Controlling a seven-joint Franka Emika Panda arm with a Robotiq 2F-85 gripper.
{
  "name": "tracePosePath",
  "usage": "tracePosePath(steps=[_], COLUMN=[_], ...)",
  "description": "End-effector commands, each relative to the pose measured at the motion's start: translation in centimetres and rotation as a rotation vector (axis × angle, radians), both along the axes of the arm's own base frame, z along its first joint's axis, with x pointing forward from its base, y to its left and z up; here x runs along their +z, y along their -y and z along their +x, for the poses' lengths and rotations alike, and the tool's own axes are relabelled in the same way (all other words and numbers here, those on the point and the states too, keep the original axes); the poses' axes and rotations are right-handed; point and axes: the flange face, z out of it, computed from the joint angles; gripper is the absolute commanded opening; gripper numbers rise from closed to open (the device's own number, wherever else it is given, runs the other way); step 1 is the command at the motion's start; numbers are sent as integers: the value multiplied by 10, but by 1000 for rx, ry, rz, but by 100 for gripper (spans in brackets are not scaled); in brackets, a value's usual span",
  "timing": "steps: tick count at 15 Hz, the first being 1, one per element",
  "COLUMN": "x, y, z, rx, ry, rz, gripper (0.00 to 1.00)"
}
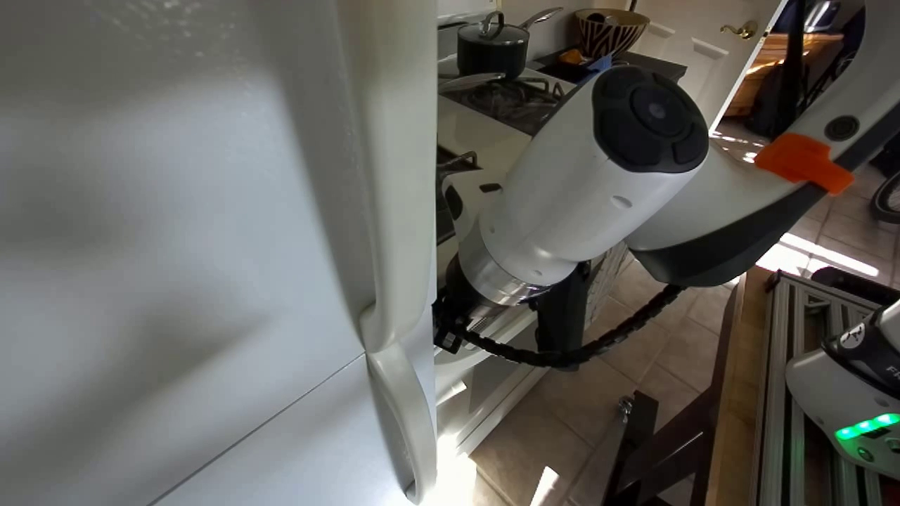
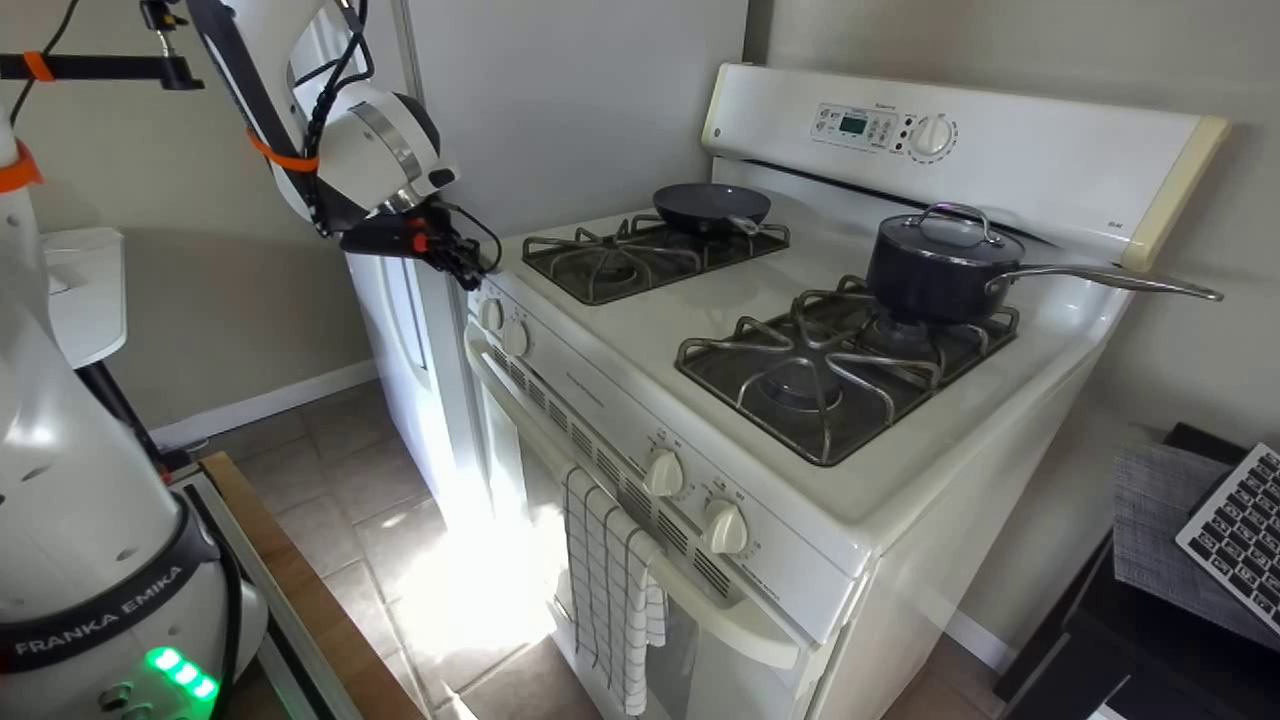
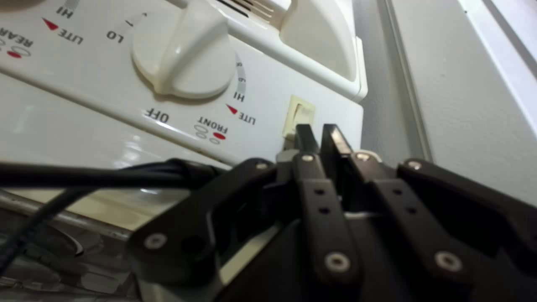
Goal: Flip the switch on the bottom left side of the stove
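The white stove (image 2: 660,330) (image 1: 478,126) stands beside the fridge in an exterior view; part of it also shows behind the arm. In the wrist view a small cream rocker switch (image 3: 300,112) sits on its front panel, near the panel's end on the fridge side. My black gripper (image 3: 317,128) has its fingers nearly together, a narrow gap between the tips and nothing seen in it. The tips overlap the switch's lower end; I cannot tell whether they touch it. In an exterior view my gripper (image 2: 470,268) is at the stove's fridge-side front corner. The fridge mostly hides it elsewhere.
A white knob (image 3: 184,58) is close beside the switch. The oven handle (image 2: 620,520) runs below the panel, with a checked towel (image 2: 605,590) on it. The white fridge (image 2: 580,100) flanks the arm. A pan (image 2: 710,205) and a lidded pot (image 2: 935,265) stand on the grates.
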Motion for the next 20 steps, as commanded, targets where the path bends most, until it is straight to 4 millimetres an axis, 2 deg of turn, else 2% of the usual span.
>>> tracePosePath(steps=[1, 9, 20], x=[6, 5, 31], y=[4, 20, 37], z=[-6, -11, -32], rx=[-90, -171, -176], ry=[7, -35, 21], rz=[14, -13, 14], gripper=[42, 43, 43])
